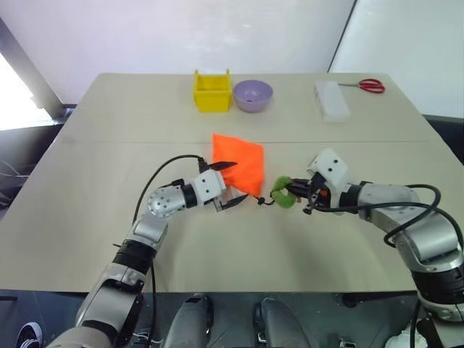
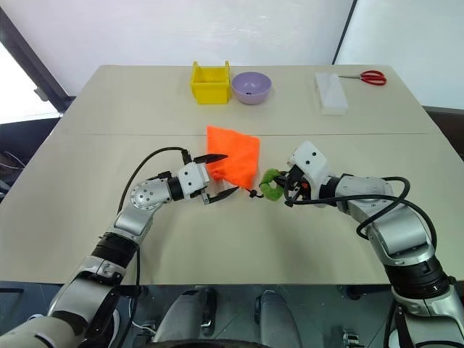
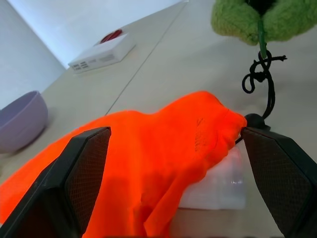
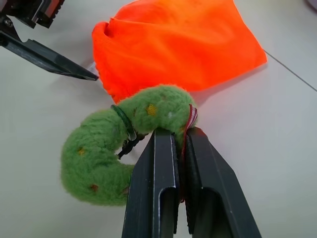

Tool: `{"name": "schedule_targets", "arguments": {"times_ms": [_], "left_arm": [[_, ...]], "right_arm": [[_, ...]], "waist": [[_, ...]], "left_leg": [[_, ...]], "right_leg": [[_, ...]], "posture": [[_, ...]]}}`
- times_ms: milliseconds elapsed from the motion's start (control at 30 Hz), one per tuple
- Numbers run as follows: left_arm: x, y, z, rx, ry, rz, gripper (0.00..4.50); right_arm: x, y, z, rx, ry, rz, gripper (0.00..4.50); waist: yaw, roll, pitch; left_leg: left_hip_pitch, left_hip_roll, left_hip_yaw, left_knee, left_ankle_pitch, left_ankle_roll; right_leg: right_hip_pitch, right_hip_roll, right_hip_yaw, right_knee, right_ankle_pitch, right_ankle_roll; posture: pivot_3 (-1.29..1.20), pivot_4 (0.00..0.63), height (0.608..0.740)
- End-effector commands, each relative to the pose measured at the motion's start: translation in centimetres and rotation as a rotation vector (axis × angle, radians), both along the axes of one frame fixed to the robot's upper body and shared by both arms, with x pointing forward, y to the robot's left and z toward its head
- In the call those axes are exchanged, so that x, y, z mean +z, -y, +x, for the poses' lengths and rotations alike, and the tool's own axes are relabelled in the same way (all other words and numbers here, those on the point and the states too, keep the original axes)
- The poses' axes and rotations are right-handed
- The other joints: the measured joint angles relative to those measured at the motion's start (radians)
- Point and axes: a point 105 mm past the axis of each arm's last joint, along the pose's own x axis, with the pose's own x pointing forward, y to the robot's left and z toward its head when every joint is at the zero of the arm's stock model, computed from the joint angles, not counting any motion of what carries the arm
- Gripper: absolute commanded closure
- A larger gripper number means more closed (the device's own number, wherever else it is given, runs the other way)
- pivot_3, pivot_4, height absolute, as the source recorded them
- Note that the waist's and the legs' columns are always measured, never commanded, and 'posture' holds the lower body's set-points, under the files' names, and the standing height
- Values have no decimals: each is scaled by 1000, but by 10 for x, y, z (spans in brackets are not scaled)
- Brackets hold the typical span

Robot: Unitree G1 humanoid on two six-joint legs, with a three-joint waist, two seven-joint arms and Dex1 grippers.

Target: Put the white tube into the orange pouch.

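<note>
Two grippers work the orange pouch on the tabletop: right gripper pinches its green plush; left gripper gapes around the mouth, where the white tube half protrudes. Best nudge the tube inward gently.

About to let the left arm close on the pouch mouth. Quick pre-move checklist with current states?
1. Left gripper open, a finger either side of the orange pouch at its mouth end: ok.
2. Right gripper shut on the curved green plush at the cord's end: ok.
3. Cord from plush to pouch free of the left fingers: cannot tell, it runs close by one finger.
4. White tube located: ok, it lies at the pouch mouth, partly under the fabric.
5. Tube fully inside the pouch: not ok, part shows outside.
6. Pouch mouth open enough for the tube: cannot tell.
</note>
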Motion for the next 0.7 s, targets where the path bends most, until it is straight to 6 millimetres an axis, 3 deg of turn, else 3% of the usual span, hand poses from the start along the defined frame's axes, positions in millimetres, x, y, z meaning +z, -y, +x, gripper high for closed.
{"name": "schedule_targets", "arguments": {"times_ms": [33,100,333,600,700], "left_arm": [[5,4,0,3,16,-11,250],[6,1,3,29,21,-12,850],[7,-7,7,69,-2,-24,4477],[17,-28,9,131,20,-24,4477],[37,-31,9,122,-9,-109,4477]], "right_arm": [[16,-3,-2,18,59,7,4500],[16,-4,-3,22,57,7,4500],[16,-4,-3,24,57,9,4500],[18,-3,-2,22,61,11,4500],[20,-5,-2,27,65,21,4500]], "waist": [[0,0,0],[-1,0,0],[0,0,0],[-2,0,0],[-1,0,0]], "left_leg": [[0,0,0,0,0,0],[0,0,0,0,0,0],[0,0,0,0,0,0],[0,0,0,0,0,0],[0,0,0,0,0,0]], "right_leg": [[0,0,0,0,0,0],[0,0,0,0,0,0],[0,0,0,0,0,0],[0,0,1,0,0,0],[0,0,1,0,0,0]], "posture": [[0,150,740],[0,150,740],[0,150,740],[0,150,740],[0,150,740]]}}
